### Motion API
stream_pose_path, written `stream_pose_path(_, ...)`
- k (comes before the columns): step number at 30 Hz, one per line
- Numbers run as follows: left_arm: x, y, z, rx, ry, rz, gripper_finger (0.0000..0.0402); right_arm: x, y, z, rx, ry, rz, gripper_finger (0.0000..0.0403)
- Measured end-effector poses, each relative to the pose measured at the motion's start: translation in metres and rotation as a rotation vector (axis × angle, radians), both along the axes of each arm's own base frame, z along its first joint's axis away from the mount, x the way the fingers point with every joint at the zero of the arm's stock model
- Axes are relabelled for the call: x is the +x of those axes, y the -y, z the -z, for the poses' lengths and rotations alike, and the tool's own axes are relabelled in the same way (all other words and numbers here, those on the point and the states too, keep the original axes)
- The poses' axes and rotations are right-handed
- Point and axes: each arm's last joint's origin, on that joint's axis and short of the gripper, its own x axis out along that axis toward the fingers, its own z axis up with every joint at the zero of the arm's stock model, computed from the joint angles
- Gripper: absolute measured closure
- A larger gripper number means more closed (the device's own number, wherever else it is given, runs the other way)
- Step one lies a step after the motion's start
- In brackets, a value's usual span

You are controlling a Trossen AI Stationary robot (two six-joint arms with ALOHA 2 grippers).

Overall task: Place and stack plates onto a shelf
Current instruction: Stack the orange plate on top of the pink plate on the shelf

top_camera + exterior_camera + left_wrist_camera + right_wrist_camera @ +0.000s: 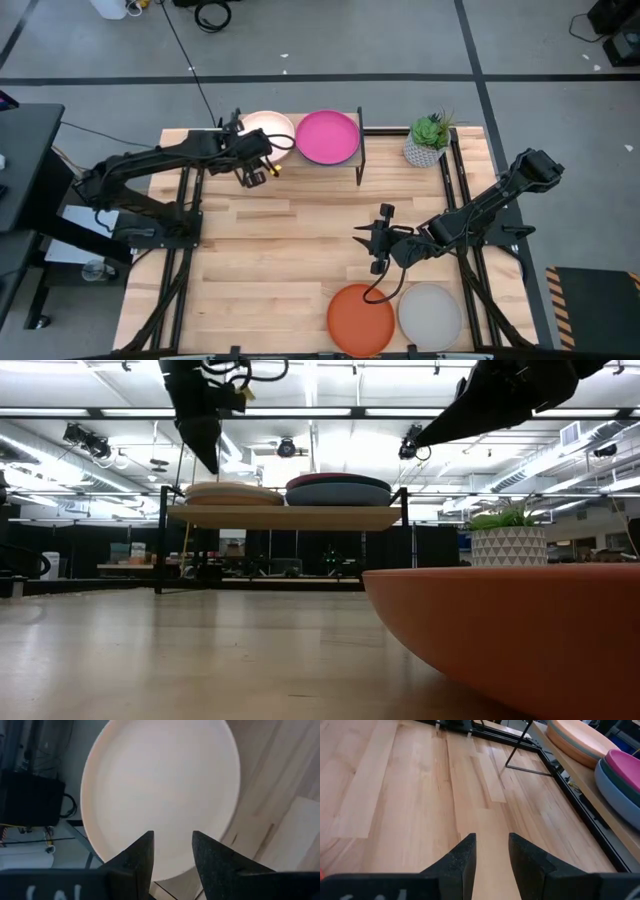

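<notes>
The shelf (285, 516) stands at the table's far edge and carries two stacks. The left stack is topped by a cream plate (266, 128), the right one by a pink plate (327, 137) that lies on a dark green one, with a blue one (615, 785) beneath. My left gripper (254, 174) hovers open just over the cream plate's near rim (160, 795), touching nothing. An orange plate (361, 318) and a grey plate (430, 314) lie flat at the table's near edge. My right gripper (373, 240) is open above bare tabletop, just beyond the orange plate.
A small potted plant (430, 140) stands at the far right of the table, beside the shelf. Black frame rails (455, 190) run along both sides of the table. Bare wood (290, 240) lies between the shelf and the two near plates.
</notes>
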Motion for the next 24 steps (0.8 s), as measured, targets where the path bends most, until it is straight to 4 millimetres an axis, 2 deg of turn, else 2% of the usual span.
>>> stream_pose_path(4,0.001,0.005,-0.005,-0.024,0.051,0.044,0.026,0.0,0.0,0.0,-0.003,-0.001,-0.002,0.0282)
stream_pose_path(10,0.016,0.034,-0.008,-0.362,0.224,0.417,0.026,0.0,0.0,0.001,0.018,-0.017,-0.024,0.0282)
stream_pose_path(12,0.026,0.045,-0.01,-0.425,0.299,0.492,0.026,0.0,-0.001,0.002,0.043,-0.038,-0.059,0.0282)
stream_pose_path(16,0.04,0.067,-0.006,-0.477,0.342,0.535,0.026,0.001,-0.003,0.004,0.098,-0.062,-0.114,0.0282)
stream_pose_path(24,0.061,0.115,0.016,-0.506,0.257,0.616,0.026,0.005,-0.007,0.02,0.318,-0.155,-0.162,0.0282)
